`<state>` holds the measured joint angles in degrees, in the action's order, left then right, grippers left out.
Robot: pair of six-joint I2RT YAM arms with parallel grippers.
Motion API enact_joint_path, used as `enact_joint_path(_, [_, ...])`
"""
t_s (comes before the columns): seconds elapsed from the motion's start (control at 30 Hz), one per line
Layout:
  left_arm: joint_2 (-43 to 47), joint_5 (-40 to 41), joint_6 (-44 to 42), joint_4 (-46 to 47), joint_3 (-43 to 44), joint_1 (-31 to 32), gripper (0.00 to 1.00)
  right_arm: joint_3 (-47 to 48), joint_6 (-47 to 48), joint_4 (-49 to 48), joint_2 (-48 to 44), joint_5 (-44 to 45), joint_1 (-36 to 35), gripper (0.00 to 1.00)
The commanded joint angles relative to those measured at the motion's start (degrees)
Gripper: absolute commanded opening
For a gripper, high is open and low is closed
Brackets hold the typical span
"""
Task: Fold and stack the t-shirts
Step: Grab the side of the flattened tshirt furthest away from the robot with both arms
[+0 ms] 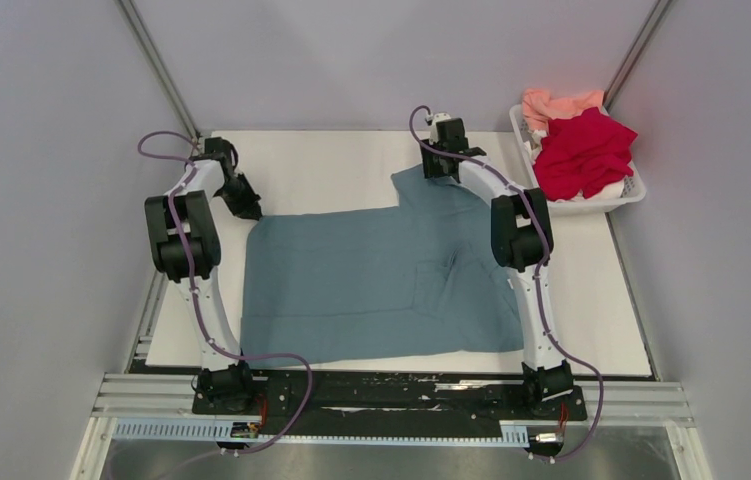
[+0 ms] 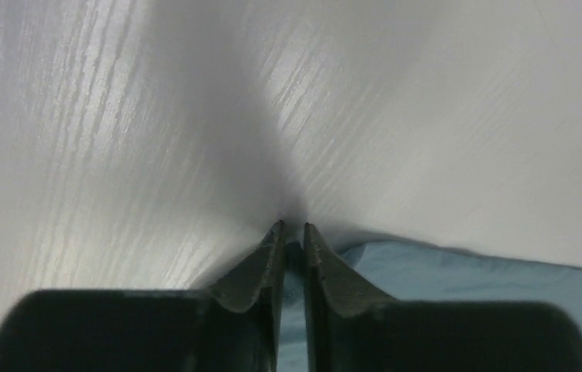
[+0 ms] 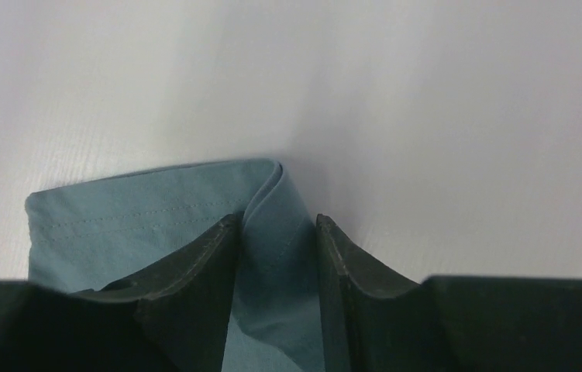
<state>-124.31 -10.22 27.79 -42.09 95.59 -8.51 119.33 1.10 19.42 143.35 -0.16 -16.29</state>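
At the far left corner of the teal-blue t-shirt (image 1: 371,280), the left gripper (image 1: 244,202) is down at the white table (image 1: 331,160). Its wrist view shows the two dark fingers (image 2: 260,267) drawn almost together with only a thin slit between them. The very corner of the teal cloth is caught in that slit, and the tips are down at the tabletop. The rest of the shirt in that view lies flat, off to the right of the fingers. Across the shirt, the right gripper (image 1: 441,160) sits at the far right end, on the tab of cloth that juts toward the back of the table. Its fingers (image 3: 194,271) stand clearly apart, astride a folded edge of the teal fabric, and the fold runs up between them. The finger on the left of that view lies against the cloth, while a narrow strip of shadowed table shows beside the other finger's tip, so the jaws bracket the fold without squeezing it flat. The shirt itself is spread over the middle of the table between the two arms, mostly smooth, with its near hem close to the arm bases. Well apart from it, at the table's far right corner, a white basket (image 1: 634,192) holds the red t-shirt (image 1: 583,150) heaped on top. The salmon-pink t-shirt (image 1: 556,102) shows behind it at the far end.
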Motion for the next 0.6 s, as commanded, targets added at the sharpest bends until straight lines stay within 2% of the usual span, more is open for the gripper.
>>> enact_joint_path(0.0, [-1.9, -0.5, -0.8, -3.9, 0.5, 0.9, 0.03, -0.8, -0.8, 1.1, -2.3, -3.2, 0.1, 0.34])
enact_joint_path(0.07, [-1.2, -0.4, -0.8, -3.7, -0.1, 1.0, 0.00, -0.8, -0.8, 1.0, -2.5, -3.4, 0.1, 0.25])
enact_joint_path(0.3, [7.6, 0.6, 0.5, 3.9, -6.1, 1.1, 0.00, -0.6, -0.2, 1.0, -3.8, -3.9, 0.1, 0.00])
enact_joint_path(0.57, [18.5, 1.8, 2.0, 10.0, -14.6, 1.3, 0.00, -5.5, 2.3, 1.0, -11.4, -4.8, 0.1, 0.00])
